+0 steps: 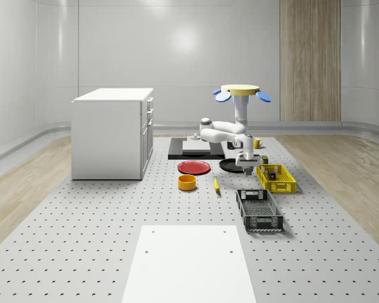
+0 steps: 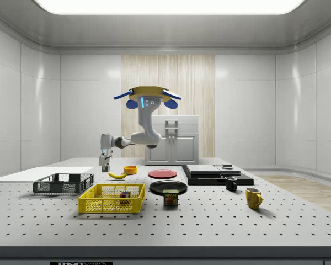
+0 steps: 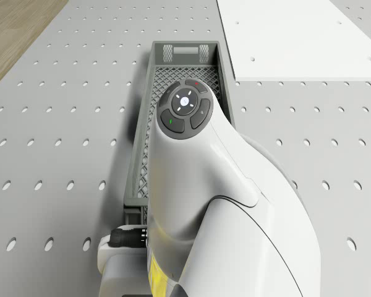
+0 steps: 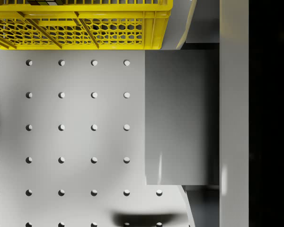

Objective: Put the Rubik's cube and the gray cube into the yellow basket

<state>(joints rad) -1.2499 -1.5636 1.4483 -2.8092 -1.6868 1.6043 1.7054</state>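
The drone [image 1: 240, 92] hovers above the back of the perforated table, its white arm reaching forward and down. My gripper [image 1: 246, 165] [image 2: 104, 164] hangs a little above the table, just off the whole-scene view's left of the yellow basket [image 1: 276, 178] [image 2: 111, 199] [image 4: 80, 26]. It is shut on the gray cube [image 4: 180, 118], which sits between the fingers in the wrist view with bare table beneath. The Rubik's cube [image 2: 124, 194] lies inside the yellow basket.
A dark mesh basket [image 1: 259, 210] [image 3: 185, 52] stands in front of the yellow one. A black plate [image 1: 232, 165], red plate [image 1: 194, 167], orange bowl [image 1: 187, 182] and banana [image 1: 216, 184] lie nearby. A white cabinet [image 1: 112, 132] stands at the left, a white panel [image 1: 186, 262] in front.
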